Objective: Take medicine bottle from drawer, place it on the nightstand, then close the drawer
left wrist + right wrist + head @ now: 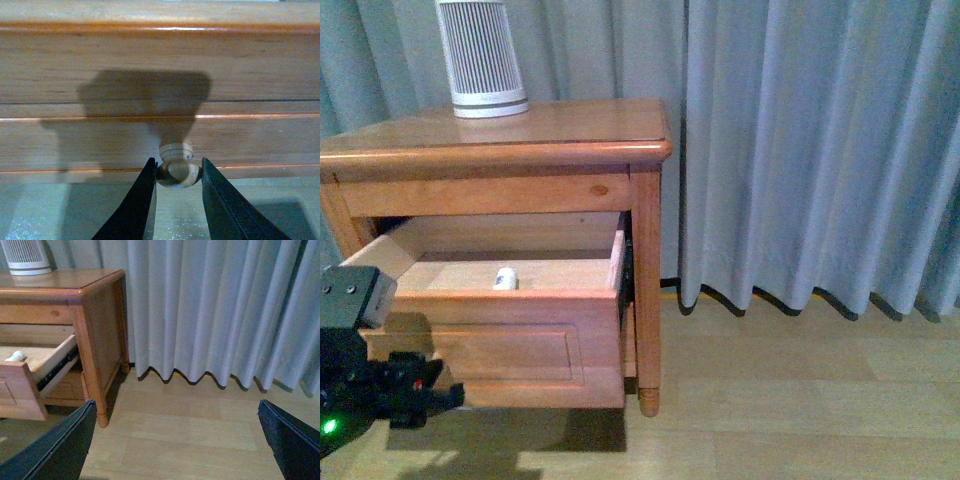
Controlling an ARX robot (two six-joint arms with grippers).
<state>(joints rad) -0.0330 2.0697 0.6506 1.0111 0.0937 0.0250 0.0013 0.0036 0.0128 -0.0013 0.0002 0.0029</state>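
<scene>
one bottle (505,279), one nightstand (570,130) (one ribbed device (480,55))

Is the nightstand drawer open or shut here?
Open. The drawer sits pulled forward out of the nightstand, its pale interior exposed with the medicine bottle inside; the left gripper clasps a knob.

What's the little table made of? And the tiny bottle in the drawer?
The nightstand looks like honey-coloured wood, glossily varnished: grain, a knot and shiny reflections show. The medicine bottle looks like smooth white plastic, but it is too small to be sure.
</scene>
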